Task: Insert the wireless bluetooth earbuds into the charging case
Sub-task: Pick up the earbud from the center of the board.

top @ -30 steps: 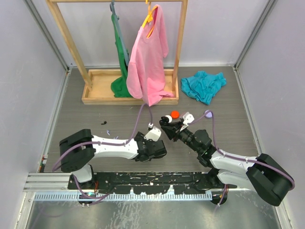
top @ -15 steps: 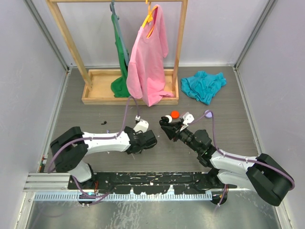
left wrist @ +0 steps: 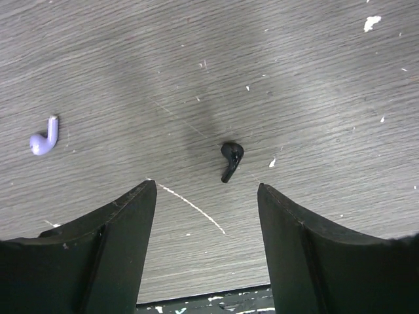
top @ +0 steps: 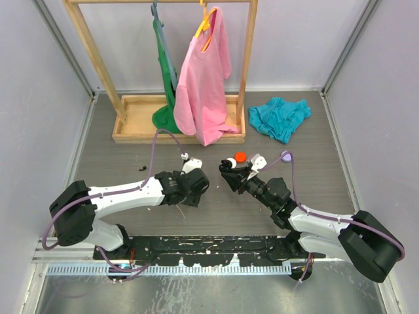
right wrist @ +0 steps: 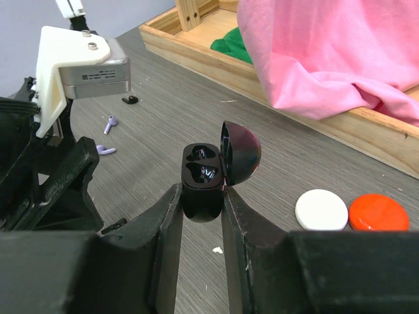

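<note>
Left gripper nearest me, jaws wide, empty. Black earbud flat on table just ahead between fingertips, left of charging case. My read: bud tiny, light, hard, slick; pinch across stem, gently, or it squirts out. Lilac earbud farther left of case. Right gripper clamped on case, lid up, wells look empty. White disc right of case.

Grey wood-grain tabletop, scuffed, white flecks. Plain pale walls at left, right and far edges. Wooden clothes rack at far edge, pink shirt and green garment hanging. Teal cloth crumpled near far right corner. Even light.
</note>
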Controlling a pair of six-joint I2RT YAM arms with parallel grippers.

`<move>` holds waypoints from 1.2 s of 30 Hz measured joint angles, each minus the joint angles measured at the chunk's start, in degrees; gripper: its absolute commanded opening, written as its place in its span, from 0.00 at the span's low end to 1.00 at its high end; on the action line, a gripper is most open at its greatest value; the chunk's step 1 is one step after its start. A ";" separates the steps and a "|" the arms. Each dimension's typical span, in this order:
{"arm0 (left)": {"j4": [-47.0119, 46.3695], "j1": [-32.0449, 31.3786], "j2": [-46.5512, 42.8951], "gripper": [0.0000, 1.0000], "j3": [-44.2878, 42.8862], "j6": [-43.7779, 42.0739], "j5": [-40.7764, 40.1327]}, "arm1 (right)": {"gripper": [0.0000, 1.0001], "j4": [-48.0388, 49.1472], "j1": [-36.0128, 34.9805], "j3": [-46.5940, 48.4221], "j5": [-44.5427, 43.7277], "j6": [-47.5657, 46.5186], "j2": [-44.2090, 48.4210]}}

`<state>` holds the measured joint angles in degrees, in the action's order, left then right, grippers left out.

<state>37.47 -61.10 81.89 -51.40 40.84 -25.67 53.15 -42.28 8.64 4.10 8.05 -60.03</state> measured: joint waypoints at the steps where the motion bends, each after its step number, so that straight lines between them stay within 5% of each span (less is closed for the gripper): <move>1: -0.61 0.68 0.02 0.60 0.00 -0.48 1.73 | 0.02 0.02 0.00 0.00 0.00 0.00 0.00; 14: -3.04 5.18 4.98 0.42 -0.76 -6.25 12.74 | 0.02 -0.02 0.00 0.00 0.00 0.00 -0.33; 29: -4.70 7.91 10.60 0.32 -2.84 -9.84 16.59 | 0.02 -0.02 0.00 0.00 0.00 0.00 -0.33; 36: -4.70 8.35 12.24 0.19 -3.32 -10.40 17.64 | 0.02 -0.02 0.00 0.00 0.00 0.00 -0.33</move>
<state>32.77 -52.75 94.13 -54.72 30.44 -8.03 53.12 -42.28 8.64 4.10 8.05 -60.36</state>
